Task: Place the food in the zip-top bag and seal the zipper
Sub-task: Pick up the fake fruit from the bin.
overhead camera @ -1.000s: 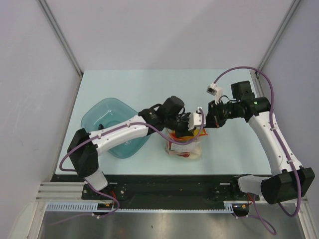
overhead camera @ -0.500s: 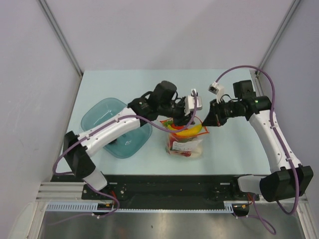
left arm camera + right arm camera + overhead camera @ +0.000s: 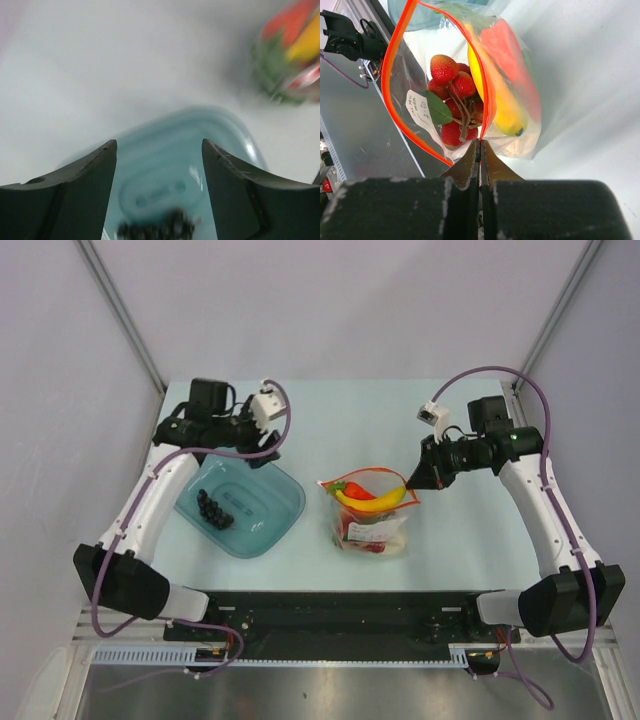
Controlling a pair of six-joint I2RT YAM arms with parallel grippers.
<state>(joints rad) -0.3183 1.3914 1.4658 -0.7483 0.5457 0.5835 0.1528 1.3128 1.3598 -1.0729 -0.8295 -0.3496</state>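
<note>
The zip-top bag point(image 3: 372, 525) stands at the table's middle, its mouth open and ringed by the red-orange zipper point(image 3: 375, 472). Inside lie the yellow banana point(image 3: 377, 502), the red-orange carrot point(image 3: 358, 490) and the red berry cluster point(image 3: 452, 95). My right gripper point(image 3: 412, 483) is shut on the zipper edge point(image 3: 487, 107) at the bag's right corner. My left gripper point(image 3: 272, 452) hangs open and empty over the teal bowl point(image 3: 275, 520). The dark grape bunch point(image 3: 213, 508) lies in that bowl, blurred below the open jaws point(image 3: 157, 230).
The teal bowl point(image 3: 225, 130) sits left of the bag, near the table's left edge. Grey walls close in the table on the left, right and back. A black rail runs along the near edge by the arm bases.
My left arm pulled out of the bag's mouth and swung left and back over the bowl, its jaws opening. The banana stays in the bag. The right gripper held its pinch.
</note>
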